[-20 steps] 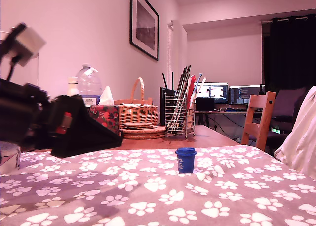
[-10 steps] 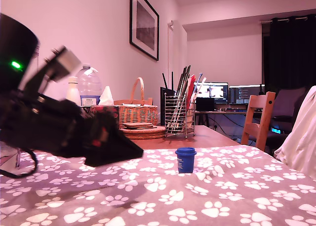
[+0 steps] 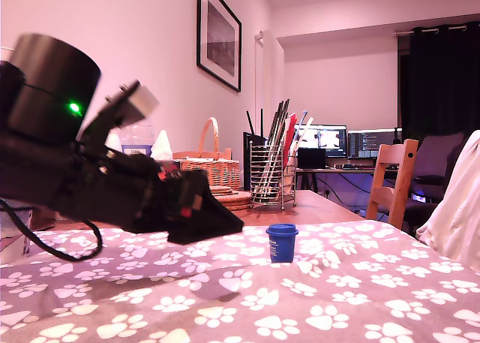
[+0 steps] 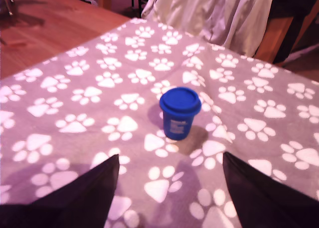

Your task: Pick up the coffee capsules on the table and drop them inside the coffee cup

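The tool (image 4: 169, 188) hovers wide open, empty, near the capsule (image 4: 179, 112).

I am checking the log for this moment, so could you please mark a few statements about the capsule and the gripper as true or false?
1. The blue capsule stands upright on the paw-print cloth. True.
2. The gripper is closed on the capsule. False: its fingers are spread, with the capsule ahead of them, untouched.
3. In the exterior view, the arm is to the left of the capsule. True.
4. The capsule lies tipped on its side. False: it rests on its narrow end, with the wide flat rim on top.
5. The coffee cup sits beside the capsule. False: no cup shows in either view.
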